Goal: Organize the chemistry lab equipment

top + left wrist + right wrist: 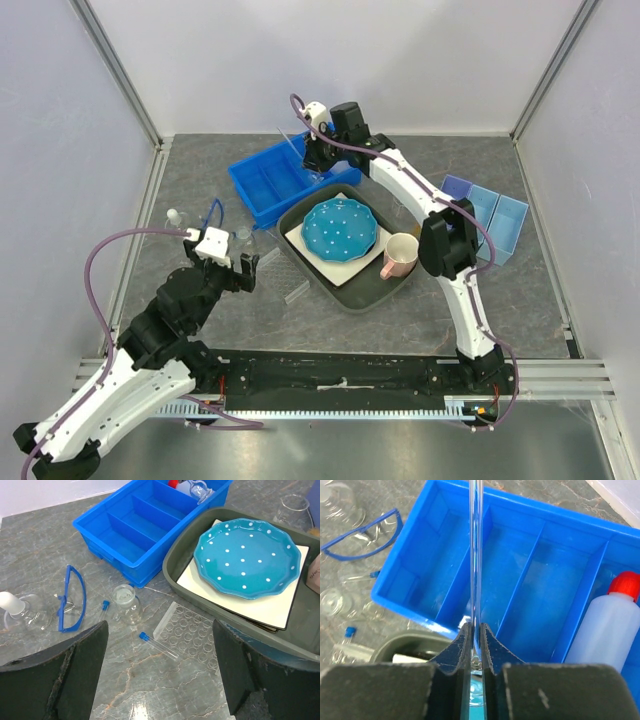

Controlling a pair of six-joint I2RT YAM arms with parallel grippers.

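Note:
My right gripper (475, 630) is shut on a thin clear glass rod (475, 555) that stands upright over the blue divided bin (520, 580). A white squeeze bottle with a red nozzle (605, 625) lies in that bin's right-hand compartment. My left gripper (160, 680) hangs open above the table, nothing between its fingers. Just beyond it lie a blue-capped vial (159, 645) and a clear rack (192, 632). Further left are a small clear beaker (127, 605), a second vial (103, 609), blue goggles (70, 600) and a white-capped bottle (20, 610).
A grey tray (345, 300) in the middle of the table holds a blue white-dotted plate (340, 228) on a white sheet, with a pink mug (402, 255) at its right corner. Light-blue bins (490, 215) stand at the right. Another clear beaker (292, 510) stands behind the tray.

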